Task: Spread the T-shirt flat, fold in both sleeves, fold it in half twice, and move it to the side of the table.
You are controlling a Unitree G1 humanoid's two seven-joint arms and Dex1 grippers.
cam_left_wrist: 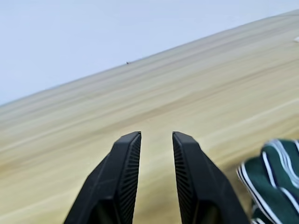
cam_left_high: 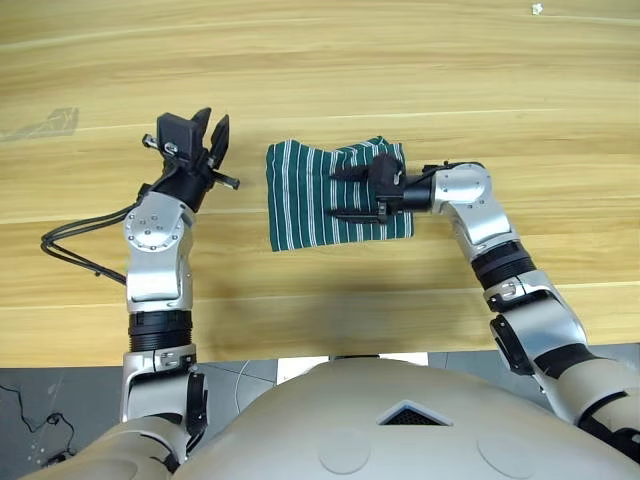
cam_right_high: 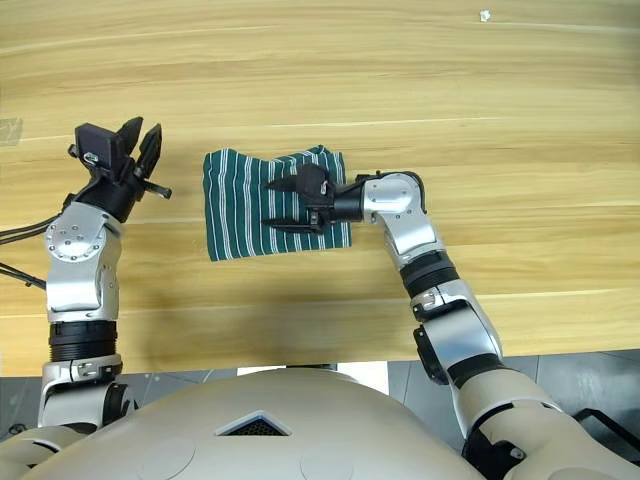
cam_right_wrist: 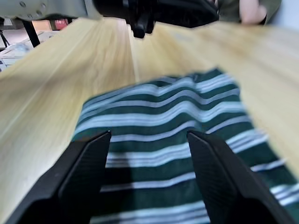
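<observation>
Fingers (cam_left_wrist: 120, 179) of the left gripper (cam_left_high: 208, 140) stand parted by a narrow gap and hold nothing. The gripper hangs above bare wood just left of the shirt, tilted up and away from it. To my eye it is parked there to keep clear of the cloth, since nothing on that side seems to need it.

In the middle of the table (cam_left_high: 450, 90) lies the T-shirt (cam_left_high: 305, 200), green with white stripes. It is already down to a small, thick rectangle with its sleeves tucked out of sight. Its far right corner is rumpled and rides a little high. From that shape I judge the folding done, leaving only the move to the side.

From the right, the right gripper (cam_left_high: 337, 193) lies low over the shirt's right half. Its 2 fingers are spread wide, 1 toward the far edge and 1 toward the near edge. I cannot tell whether the tips press the cloth or hover just over it. That straddle looks meant for pinning the bundle so it slides as 1 piece, though a loose top layer could drag. A small white scrap (cam_left_high: 537, 9) sits well apart at the far right.
</observation>
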